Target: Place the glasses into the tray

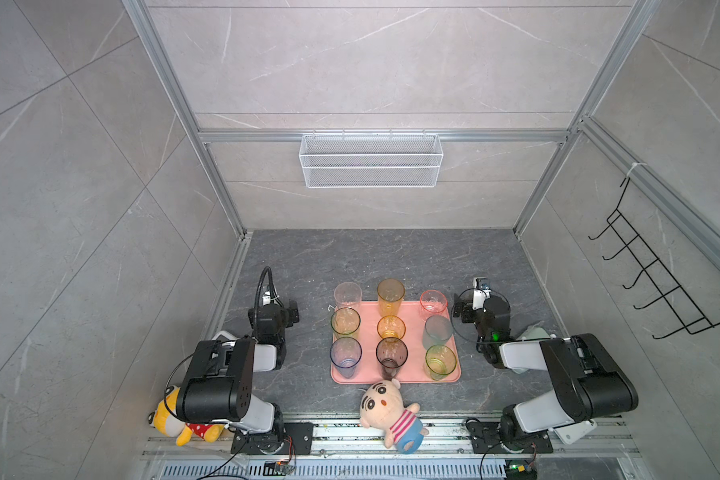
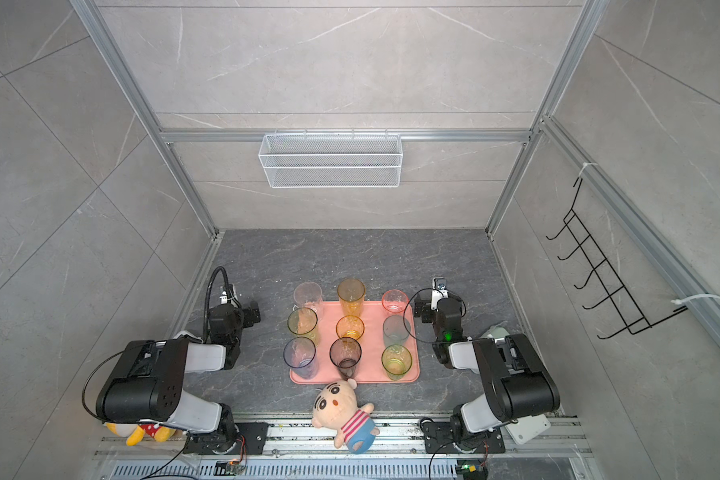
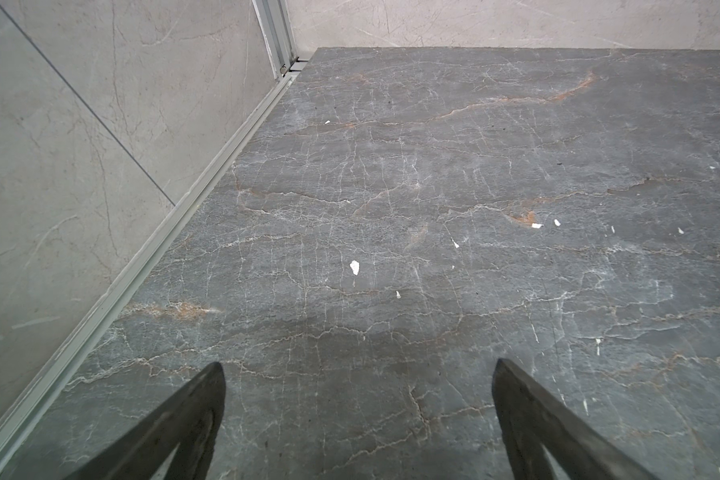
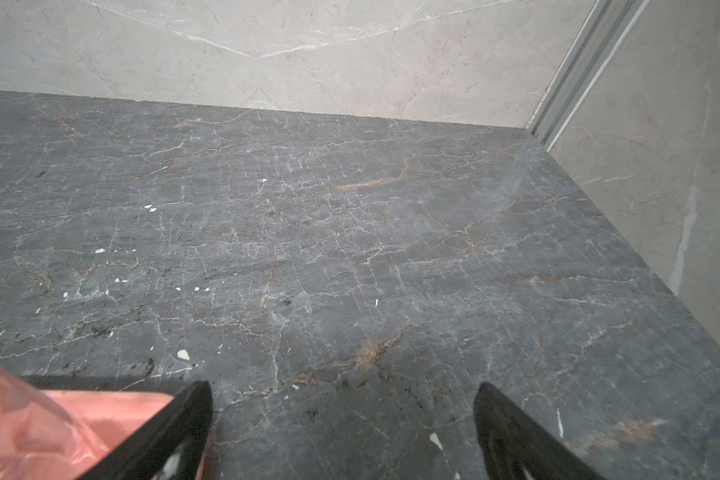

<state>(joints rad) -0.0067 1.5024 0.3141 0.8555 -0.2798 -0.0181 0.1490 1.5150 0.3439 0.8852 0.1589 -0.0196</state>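
Note:
The salmon-pink tray lies mid-table in both top views. Several glasses stand upright on it in three rows: amber tall, pink short, blue, smoky and green among them. A pale pink glass stands at the back left corner. My left gripper hovers left of the tray, open over bare table. To the right of the tray my right gripper is open and empty, with the pink short glass and a tray corner beside one finger.
A plush doll in a striped shirt lies just in front of the tray. Another yellow plush sits under the left arm. A pale green box shows behind the right arm. A white mesh basket hangs on the back wall, a black hook rack on the right wall.

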